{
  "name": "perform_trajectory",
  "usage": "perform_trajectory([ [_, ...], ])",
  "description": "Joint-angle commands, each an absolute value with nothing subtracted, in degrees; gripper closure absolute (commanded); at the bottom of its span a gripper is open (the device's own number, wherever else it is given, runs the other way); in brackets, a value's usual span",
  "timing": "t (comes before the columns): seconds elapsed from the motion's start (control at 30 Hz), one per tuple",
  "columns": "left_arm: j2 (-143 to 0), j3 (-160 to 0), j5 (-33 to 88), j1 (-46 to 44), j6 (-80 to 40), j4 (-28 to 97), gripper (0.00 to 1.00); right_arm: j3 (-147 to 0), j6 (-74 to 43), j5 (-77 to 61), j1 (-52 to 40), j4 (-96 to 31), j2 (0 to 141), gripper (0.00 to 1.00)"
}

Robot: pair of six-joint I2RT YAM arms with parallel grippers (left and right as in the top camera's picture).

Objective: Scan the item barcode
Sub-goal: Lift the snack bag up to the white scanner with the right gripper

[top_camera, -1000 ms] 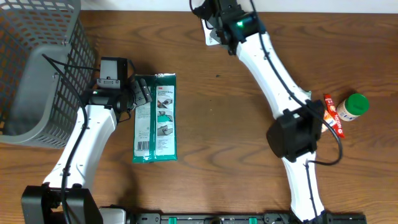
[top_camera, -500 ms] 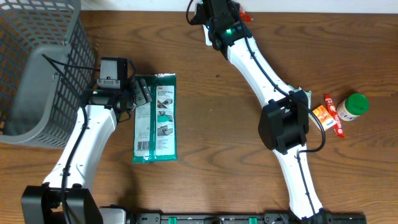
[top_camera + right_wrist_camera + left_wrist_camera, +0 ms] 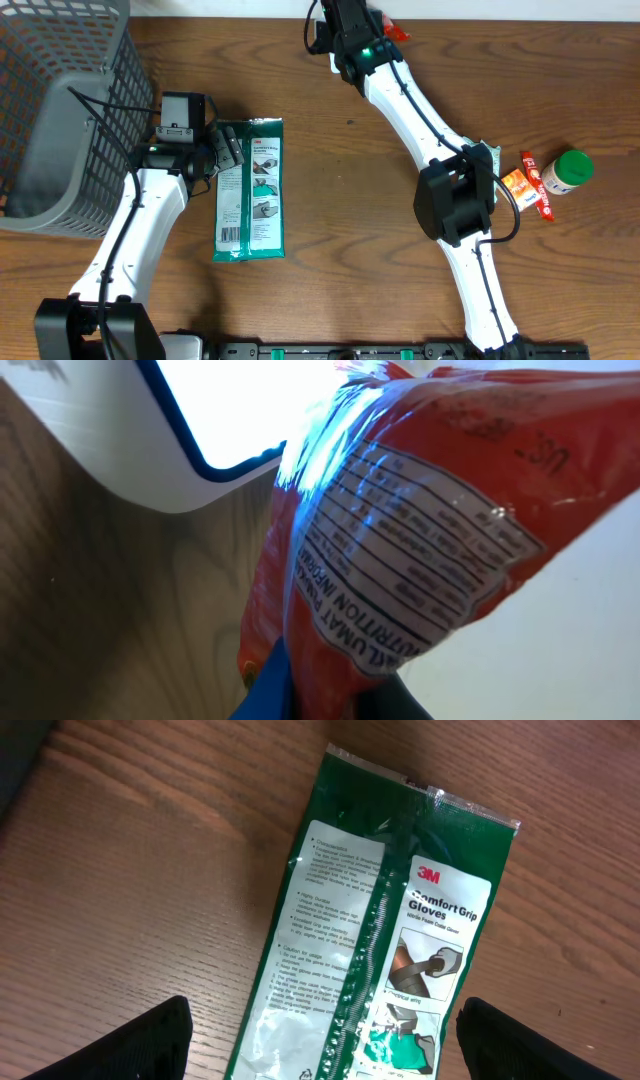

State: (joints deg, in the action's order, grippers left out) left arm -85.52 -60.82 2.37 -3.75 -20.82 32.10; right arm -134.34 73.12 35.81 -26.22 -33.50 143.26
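At the far edge of the wooden table (image 3: 340,200), clenched tight in the right gripper (image 3: 325,695): an orange-red packet (image 3: 400,560), pinched at its lower end and rising away from the fingers, nutrition panel turned toward the wrist camera. Just beyond the packet and to its left in that view, the white scanner (image 3: 110,450) with its bright lit window; impossible to tell whether the two touch. From overhead, only a red corner of the packet showing beside the wrist of the outstretched right arm, close by the scanner. On the opposite side, left gripper (image 3: 335,1045) released, jaws spread wide and grasping nothing, poised over a green glove pack (image 3: 250,190) lying flat on the wood, the pack running between the two fingertips in the wrist view. Further left, a grey mesh basket (image 3: 60,120). Near the right edge, well apart from both grippers, a green-capped bottle (image 3: 565,172) just beside small orange and red packets (image 3: 527,187).
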Motion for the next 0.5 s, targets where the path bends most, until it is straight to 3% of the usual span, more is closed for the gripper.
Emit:
perform_trajectory([
  [0.0, -86.13, -60.10, 1.43, -3.55, -21.10, 32.08, 0.15, -135.15, 74.87, 36.99, -26.68, -34.11, 143.55, 0.99],
  [0.47, -86.13, -60.10, 1.43, -3.55, -21.10, 32.03, 0.14, -132.70, 76.44, 38.98, -25.36, -27.35, 143.59, 0.99],
])
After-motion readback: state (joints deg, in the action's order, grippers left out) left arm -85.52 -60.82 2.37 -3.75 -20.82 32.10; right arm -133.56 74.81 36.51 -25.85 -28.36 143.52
